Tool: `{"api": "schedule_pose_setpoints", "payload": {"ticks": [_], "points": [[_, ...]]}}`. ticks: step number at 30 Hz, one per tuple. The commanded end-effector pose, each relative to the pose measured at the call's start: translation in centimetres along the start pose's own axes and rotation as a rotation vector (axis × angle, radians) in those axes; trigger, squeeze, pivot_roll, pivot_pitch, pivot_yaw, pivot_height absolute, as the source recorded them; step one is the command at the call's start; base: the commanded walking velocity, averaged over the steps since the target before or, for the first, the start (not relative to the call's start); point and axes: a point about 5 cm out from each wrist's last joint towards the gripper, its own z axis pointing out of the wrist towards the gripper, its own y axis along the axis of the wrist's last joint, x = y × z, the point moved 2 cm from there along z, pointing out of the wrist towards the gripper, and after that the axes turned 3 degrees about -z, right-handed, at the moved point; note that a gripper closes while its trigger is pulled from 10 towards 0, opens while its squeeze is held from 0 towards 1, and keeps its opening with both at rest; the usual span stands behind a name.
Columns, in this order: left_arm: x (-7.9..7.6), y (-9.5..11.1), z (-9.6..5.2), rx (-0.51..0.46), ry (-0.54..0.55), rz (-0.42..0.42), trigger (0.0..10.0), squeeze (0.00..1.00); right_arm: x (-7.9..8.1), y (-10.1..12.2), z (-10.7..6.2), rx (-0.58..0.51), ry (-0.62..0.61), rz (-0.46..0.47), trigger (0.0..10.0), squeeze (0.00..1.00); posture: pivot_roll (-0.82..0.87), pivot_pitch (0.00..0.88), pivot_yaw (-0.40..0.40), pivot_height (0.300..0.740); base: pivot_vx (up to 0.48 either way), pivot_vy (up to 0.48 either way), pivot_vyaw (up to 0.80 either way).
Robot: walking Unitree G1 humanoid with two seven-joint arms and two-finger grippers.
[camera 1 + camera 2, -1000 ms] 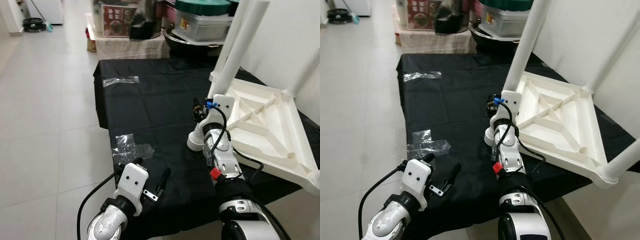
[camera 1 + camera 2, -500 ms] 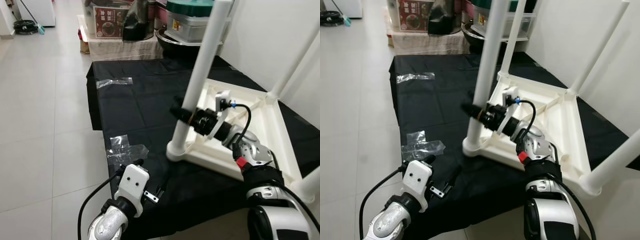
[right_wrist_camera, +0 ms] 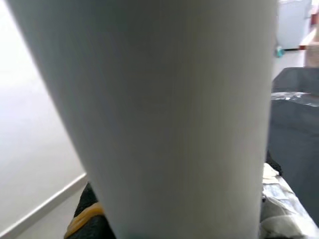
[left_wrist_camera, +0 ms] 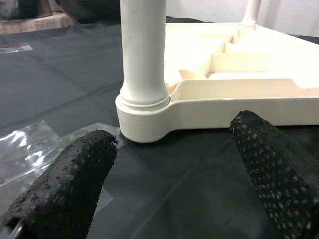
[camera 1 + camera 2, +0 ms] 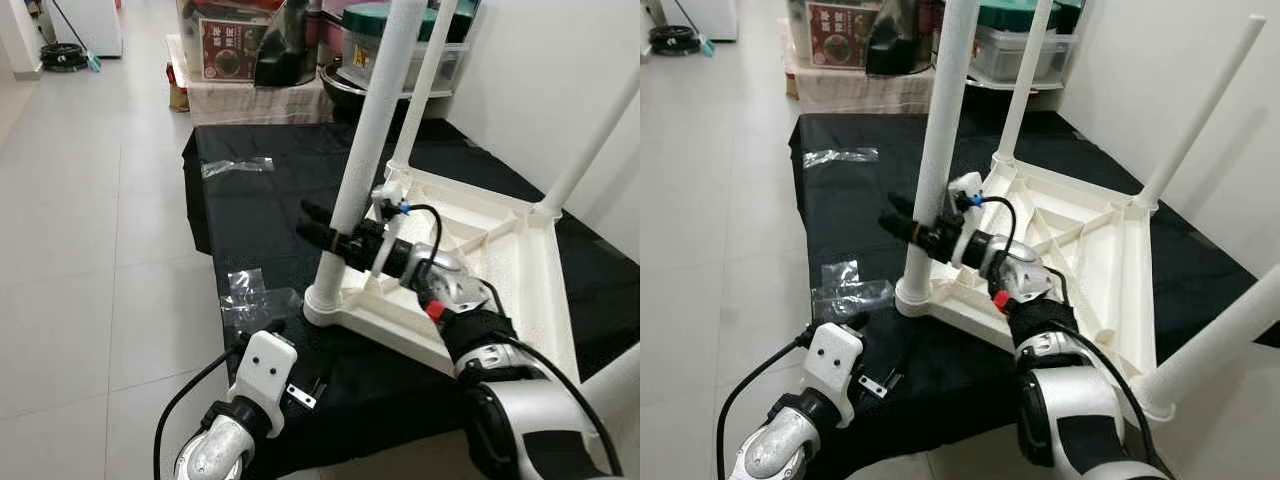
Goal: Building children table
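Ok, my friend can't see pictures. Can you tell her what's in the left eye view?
The robot's right pincer grips a white table leg standing up from an upside-down white children's table. The table lies on a black cloth spread over a tiled floor. The left pincer hovers low near crinkly clear plastic wrap.

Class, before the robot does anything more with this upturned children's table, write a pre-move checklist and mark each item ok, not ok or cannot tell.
1. Right gripper fingers clasp the near table leg: ok.
2. Leg seated in its corner socket: looks ok; tightness cannot tell.
3. Tabletop lies underside up on the black cloth: ok.
4. Left gripper open, touching nothing: ok.
5. Plastic wrap lies beside the socket, near the left gripper's path: not ok.
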Motion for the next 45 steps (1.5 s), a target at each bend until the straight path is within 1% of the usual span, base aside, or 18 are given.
{"api": "schedule_pose_setpoints", "payload": {"ticks": [1,2,4,6,10,15,16,18,19,20,21,26,27,28,33,37,43,45], "points": [[-0.2,-0.2,0.0,0.008,-0.005,0.003,10.0,0.00,-2.0,-0.4,-0.9,-0.003,-0.234,0.012,0.0,0.00,0.08,0.049,-0.119,0.740,0.000,0.000,0.00],[-0.2,-0.2,0.0,0.008,-0.005,0.003,10.0,0.00,-2.0,-0.4,-0.9,-0.003,-0.234,0.012,0.0,0.00,0.08,0.049,-0.119,0.740,0.000,0.000,0.00],[-0.2,-0.3,0.0,0.009,-0.007,0.002,10.0,0.00,-4.5,-0.2,-2.4,0.000,-0.599,-0.060,0.0,0.00,0.08,0.052,-0.114,0.740,0.000,0.000,0.00],[-0.2,-0.3,0.0,0.010,-0.008,0.001,10.0,0.00,-5.2,-0.3,-3.1,0.006,-0.714,-0.078,0.0,0.00,0.08,0.053,-0.113,0.740,0.000,0.000,0.00],[-0.2,-0.3,0.0,0.012,-0.010,0.003,10.0,0.00,-6.8,-1.0,-7.2,0.024,-1.202,-0.114,0.0,0.00,0.08,0.054,-0.113,0.740,0.000,0.000,0.00],[-0.2,-0.3,0.1,0.012,-0.011,0.004,10.0,0.00,-6.1,-2.7,-8.3,0.070,-1.359,-0.093,0.0,0.00,0.08,0.052,-0.109,0.740,0.000,0.000,0.00],[-0.2,-0.3,0.1,0.012,-0.012,0.004,10.0,0.00,-5.1,-2.7,-6.9,0.022,-1.282,-0.091,8.7,0.00,0.08,0.051,-0.115,0.740,0.000,0.000,0.00],[-0.2,-0.3,0.1,0.012,-0.012,0.004,10.0,0.00,-4.9,-2.5,-6.4,0.002,-1.250,-0.097,8.7,0.00,0.08,0.051,-0.115,0.740,0.000,0.000,0.00],[-0.2,-0.3,0.1,0.011,-0.011,0.004,10.0,0.00,-4.5,-2.1,-5.5,-0.033,-1.199,-0.114,10.0,0.20,0.08,0.052,-0.117,0.740,0.000,0.000,0.00],[-0.2,-0.3,0.1,0.011,-0.011,0.004,10.0,0.00,-4.5,-2.1,-5.5,-0.033,-1.199,-0.114,10.0,0.20,0.08,0.052,-0.117,0.740,0.000,0.000,0.00],[-0.2,-0.3,0.1,0.012,-0.011,0.005,10.0,0.00,-4.0,-2.0,-4.7,-0.062,-1.121,-0.105,10.0,1.00,0.08,0.053,-0.118,0.740,0.000,0.000,0.00],[-0.1,-0.4,0.0,0.014,-0.006,0.005,10.0,0.00,-3.2,-0.9,-3.8,-0.145,-1.006,-0.111,10.0,1.00,0.08,0.054,-0.117,0.740,0.000,0.000,0.00],[-0.1,-0.4,0.0,0.015,-0.006,0.005,10.0,0.00,-3.6,-0.3,-3.8,-0.164,-0.935,-0.094,10.0,0.00,0.08,0.051,-0.113,0.740,0.000,0.000,0.00],[-0.1,-0.4,0.0,0.015,-0.006,0.005,10.0,0.00,-3.6,-0.3,-3.8,-0.164,-0.935,-0.094,10.0,0.00,0.08,0.051,-0.113,0.740,0.000,0.000,0.00],[-0.1,-0.3,0.2,0.013,-0.011,0.006,10.0,0.00,-3.3,-0.1,-3.3,-0.086,-0.461,0.021,10.0,0.00,0.08,0.049,-0.112,0.740,0.000,0.000,0.00],[-0.1,-0.4,0.2,0.013,-0.010,0.006,10.0,0.00,-1.0,-1.8,-3.6,0.063,-0.017,0.051,10.0,0.00,0.09,0.048,-0.121,0.740,0.000,0.000,0.00],[-0.1,-0.4,0.1,0.014,-0.007,0.008,10.0,0.00,1.1,-2.2,-3.1,0.105,0.233,0.071,10.0,0.00,0.10,0.047,-0.121,0.740,0.000,0.000,0.00],[0.0,-0.3,0.0,0.011,-0.004,0.002,10.0,0.00,2.1,-1.4,-1.4,0.090,0.306,0.061,10.0,0.00,0.10,0.049,-0.121,0.740,0.000,0.000,0.00]]}}
